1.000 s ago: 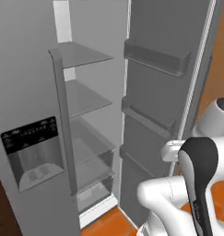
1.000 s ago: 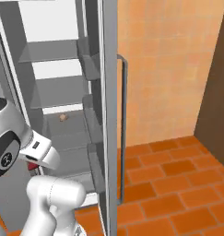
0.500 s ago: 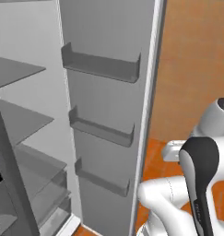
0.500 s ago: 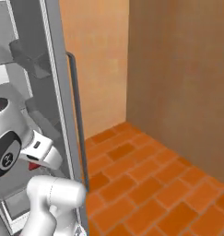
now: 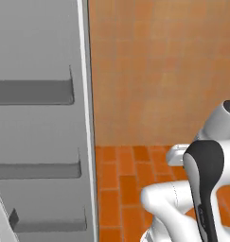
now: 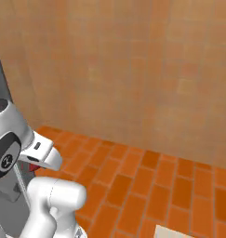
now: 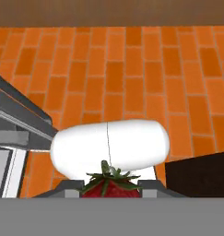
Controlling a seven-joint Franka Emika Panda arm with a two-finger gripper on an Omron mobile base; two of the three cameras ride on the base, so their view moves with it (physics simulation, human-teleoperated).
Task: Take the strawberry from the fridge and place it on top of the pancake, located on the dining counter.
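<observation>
- Views swung right vs earlier: fridge (image 5: 38, 142) shelves w/ tan lump gone from sight, door bins at left, tiled wall + brick floor (image 7: 132, 69) ahead.
- Gripper (image 7: 109, 190) clamped on strawberry (image 7: 109, 188), tucked low over floor.
- Fridge base left of gripper.

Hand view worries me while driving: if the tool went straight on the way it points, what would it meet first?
Probably the orange brick floor; depth is unclear. The tool grips the small red strawberry.

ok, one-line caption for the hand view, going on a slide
Gripper shut on the strawberry, carried above the orange brick floor.
</observation>
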